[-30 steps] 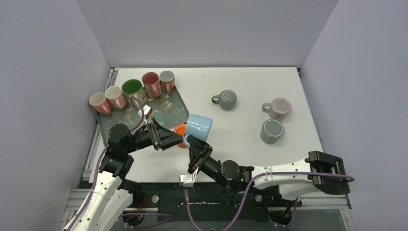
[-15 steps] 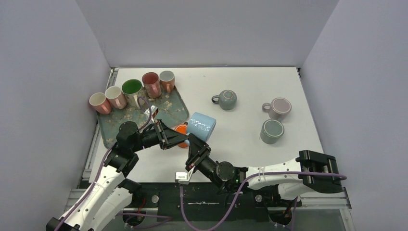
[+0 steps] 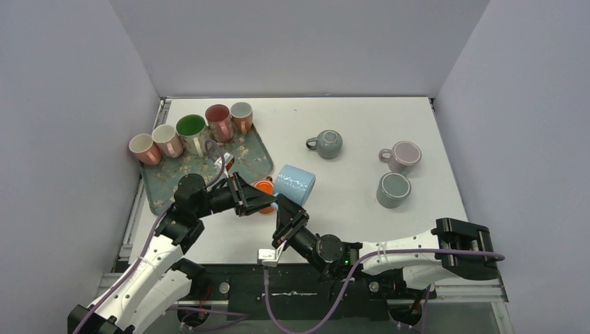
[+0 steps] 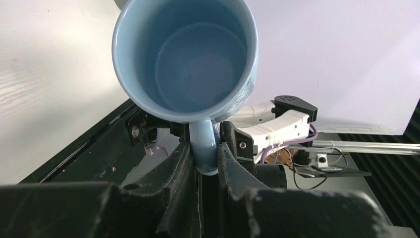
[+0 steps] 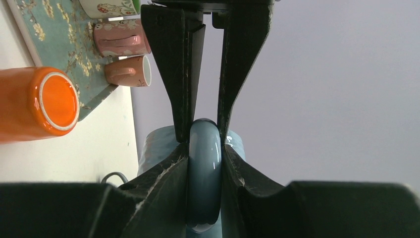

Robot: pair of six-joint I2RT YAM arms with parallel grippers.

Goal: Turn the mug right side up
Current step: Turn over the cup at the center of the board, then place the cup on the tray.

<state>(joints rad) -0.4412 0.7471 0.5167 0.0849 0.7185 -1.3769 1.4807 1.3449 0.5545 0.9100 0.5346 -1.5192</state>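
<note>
The light blue ceramic mug (image 3: 296,184) hangs above the white table (image 3: 348,118), as far as I can see without touching it. It is tilted on its side, and its open mouth looks toward the left pincer (image 4: 203,148). This pincer is pressed onto the curved handle (image 5: 203,198) of the mug, with one finger on each side of it. The right pincer (image 5: 204,153) pinches the same handle from the opposite direction. The tips of the two pincers nearly meet there, and the body of the mug is just beyond them.

Just beside the left pincer, on its far side, a glossy orange mug (image 3: 263,186) stands upside down on the table. Behind the left pincer there is a blue-green tray with a flower pattern (image 3: 163,184), and a row of five mugs (image 3: 189,126) stands along the far edge of it. Well apart from the right pincer, out to its right, three more mugs (image 3: 394,190) rest on the table: two are grey and one is pale pink.
</note>
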